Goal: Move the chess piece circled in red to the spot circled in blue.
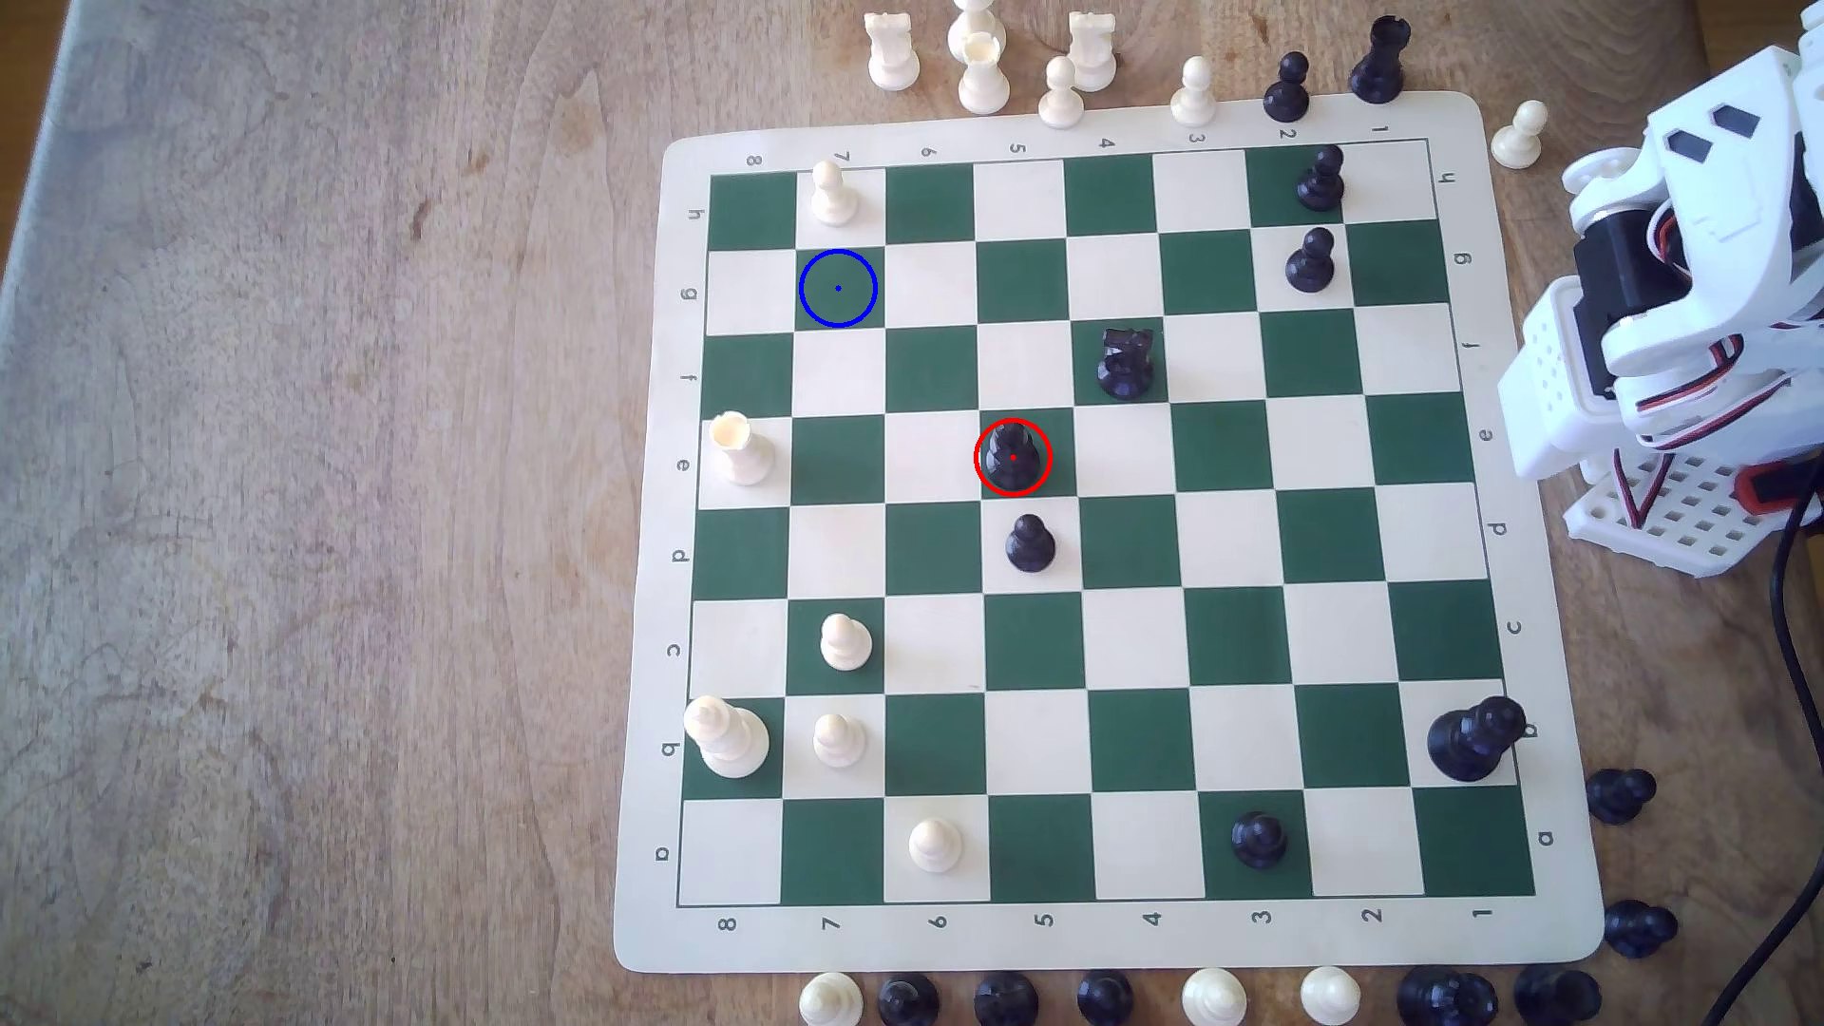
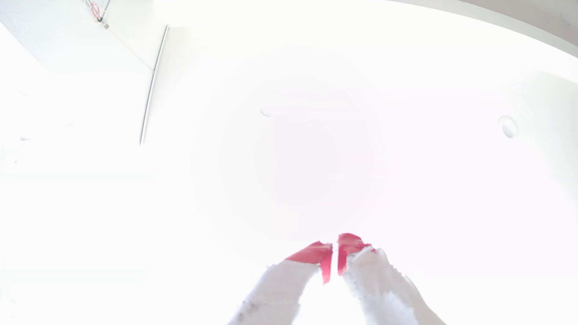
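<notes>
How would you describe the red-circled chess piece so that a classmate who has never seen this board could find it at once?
Start at the green-and-cream board and go to its middle. There, on a green square, stands the chess piece, glossy black with a red ring around it. A black pawn sits on the cream square just below it in the exterior view, but is shorter and round-headed.

arm [image 1: 1678, 296]: folded at exterior view's right edge | gripper [image 2: 334, 247]: red-tipped jaws nearly together, holding nothing

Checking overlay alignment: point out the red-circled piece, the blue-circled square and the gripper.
chess piece [image 1: 1013, 458]: exterior view, on its dark body inside the red ring.
spot [image 1: 851, 301]: exterior view, on green square inside the blue ring.
gripper [image 2: 334, 247]: wrist view, between the red fingertips.
</notes>
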Motion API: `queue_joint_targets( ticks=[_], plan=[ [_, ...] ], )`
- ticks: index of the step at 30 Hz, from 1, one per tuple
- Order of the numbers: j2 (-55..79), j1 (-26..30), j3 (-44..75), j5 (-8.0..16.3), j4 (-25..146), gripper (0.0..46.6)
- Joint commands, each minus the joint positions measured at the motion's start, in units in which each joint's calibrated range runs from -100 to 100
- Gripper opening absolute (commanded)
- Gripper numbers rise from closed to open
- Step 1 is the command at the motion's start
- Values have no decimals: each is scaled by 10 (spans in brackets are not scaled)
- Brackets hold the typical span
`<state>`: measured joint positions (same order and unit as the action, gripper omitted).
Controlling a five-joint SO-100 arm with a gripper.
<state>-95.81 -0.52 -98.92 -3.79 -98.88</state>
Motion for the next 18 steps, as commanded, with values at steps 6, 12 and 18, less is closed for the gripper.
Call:
queue_joint_targets(
  ticks=[6,12,18],
  plan=[
    [0,0,-10,-2,50,2],
    [0,6,23,-2,200,2],
    [1,30,187,0,655,2]
  ],
)
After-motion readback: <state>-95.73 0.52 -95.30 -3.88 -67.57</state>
